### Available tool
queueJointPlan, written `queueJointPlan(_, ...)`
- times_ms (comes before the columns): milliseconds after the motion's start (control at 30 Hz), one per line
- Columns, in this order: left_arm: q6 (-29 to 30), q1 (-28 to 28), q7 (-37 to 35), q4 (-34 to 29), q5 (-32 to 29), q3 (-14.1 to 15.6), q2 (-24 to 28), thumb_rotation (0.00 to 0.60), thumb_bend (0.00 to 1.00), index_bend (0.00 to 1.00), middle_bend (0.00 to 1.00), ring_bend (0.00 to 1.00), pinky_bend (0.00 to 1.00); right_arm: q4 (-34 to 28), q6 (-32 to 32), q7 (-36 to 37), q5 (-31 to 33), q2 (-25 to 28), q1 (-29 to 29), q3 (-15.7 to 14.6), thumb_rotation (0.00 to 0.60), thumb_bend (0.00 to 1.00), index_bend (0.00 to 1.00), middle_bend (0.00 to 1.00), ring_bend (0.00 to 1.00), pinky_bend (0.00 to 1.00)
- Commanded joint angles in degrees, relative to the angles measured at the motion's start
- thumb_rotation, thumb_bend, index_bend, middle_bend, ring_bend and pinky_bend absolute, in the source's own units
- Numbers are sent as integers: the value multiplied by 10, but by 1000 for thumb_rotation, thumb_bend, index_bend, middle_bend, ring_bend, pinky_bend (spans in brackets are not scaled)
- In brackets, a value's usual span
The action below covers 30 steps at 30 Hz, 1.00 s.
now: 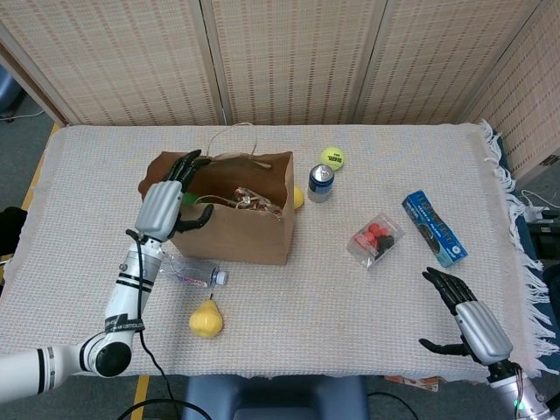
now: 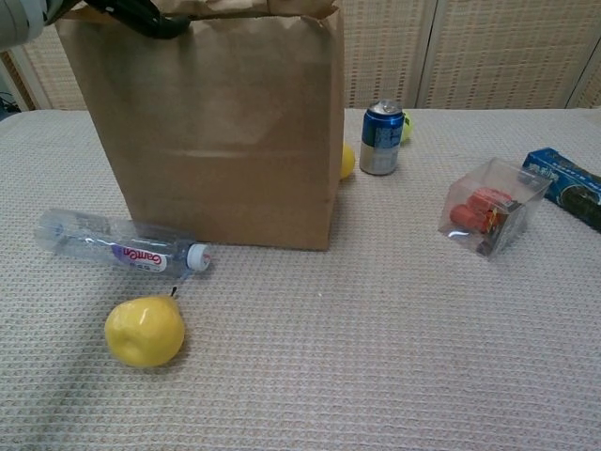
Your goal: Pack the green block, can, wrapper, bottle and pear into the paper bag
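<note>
The brown paper bag (image 1: 241,234) stands upright left of centre, with the crumpled shiny wrapper (image 1: 248,199) lying inside it. My left hand (image 1: 171,198) hovers open over the bag's left rim, fingers spread and holding nothing; the chest view shows it at the bag's top left corner (image 2: 141,13). That hand partly hides the green block. In front of the bag lie the clear bottle (image 1: 188,272) (image 2: 122,249) and the yellow pear (image 1: 206,319) (image 2: 144,331). The can (image 1: 321,182) (image 2: 381,137) stands right of the bag (image 2: 225,132). My right hand (image 1: 464,319) hovers open at the near right.
A tennis ball (image 1: 332,157) sits behind the can, and a yellow ball (image 1: 297,197) lies against the bag's right side. A clear box of red pieces (image 1: 376,238) (image 2: 490,218) and a blue packet (image 1: 434,227) (image 2: 568,186) lie to the right.
</note>
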Motion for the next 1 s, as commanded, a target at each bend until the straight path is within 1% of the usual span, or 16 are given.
queueJointPlan(33, 15, 13, -16, -5, 19, 2, 10, 600, 418, 181, 82, 99, 248, 0, 0, -1, 0, 0, 0, 1, 600, 10, 0, 0, 0, 59)
queueJointPlan(100, 54, 37, -30, -9, 39, 2, 19, 600, 466, 251, 188, 179, 312, 0, -1, -1, 0, 0, 0, -1, 600, 11, 0, 0, 0, 60)
queueJointPlan(133, 65, 46, -38, -12, 48, 3, 25, 600, 482, 292, 244, 225, 353, 1, -1, -2, 0, 0, 0, -1, 600, 11, 0, 0, 0, 59)
queueJointPlan(233, 91, 79, -60, -21, 68, 9, 50, 600, 503, 428, 352, 344, 478, 1, 0, -2, -1, 0, -1, -1, 600, 11, 0, 0, 0, 59)
queueJointPlan(267, 97, 89, -66, -23, 73, 12, 59, 600, 507, 455, 376, 365, 495, 1, 0, -2, 0, 0, -1, -1, 600, 10, 0, 0, 0, 59)
queueJointPlan(333, 111, 113, -82, -26, 86, 19, 81, 600, 526, 489, 437, 412, 518, 1, 0, -4, 0, -1, -1, -1, 600, 10, 0, 0, 0, 59)
queueJointPlan(433, 128, 149, -105, -25, 107, 37, 108, 600, 546, 515, 492, 480, 566, 1, -2, -7, 2, -1, -1, -1, 600, 11, 0, 0, 0, 59)
queueJointPlan(500, 133, 174, -120, -21, 123, 56, 126, 600, 555, 552, 543, 531, 606, 2, -4, -9, 2, -2, -2, -2, 600, 10, 0, 0, 0, 59)
queueJointPlan(567, 138, 199, -134, -13, 142, 79, 140, 600, 555, 577, 571, 540, 610, 2, -5, -12, 2, -2, -2, -2, 600, 11, 0, 0, 0, 59)
queueJointPlan(667, 145, 227, -147, 10, 171, 112, 148, 600, 555, 583, 577, 540, 610, 1, -6, -15, 4, -3, -2, -2, 600, 11, 0, 0, 0, 59)
queueJointPlan(800, 150, 257, -141, 82, 247, 177, 141, 600, 553, 580, 573, 539, 607, 1, -9, -21, 7, -4, -2, -1, 600, 10, 0, 0, 0, 59)
queueJointPlan(867, 144, 264, -135, 111, 275, 203, 134, 600, 537, 572, 560, 528, 590, 1, -10, -23, 8, -5, -2, -2, 600, 10, 0, 0, 0, 59)
queueJointPlan(933, 129, 267, -126, 133, 299, 228, 125, 600, 508, 560, 527, 490, 546, 1, -11, -25, 8, -5, -2, -2, 600, 11, 0, 0, 0, 59)
queueJointPlan(967, 121, 267, -119, 139, 309, 238, 122, 600, 482, 537, 479, 442, 496, 1, -12, -26, 8, -5, -1, -2, 600, 10, 0, 0, 0, 60)
queueJointPlan(1000, 106, 265, -106, 146, 321, 250, 119, 600, 459, 487, 410, 378, 439, 1, -12, -27, 8, -6, -1, -2, 600, 11, 0, 0, 0, 60)
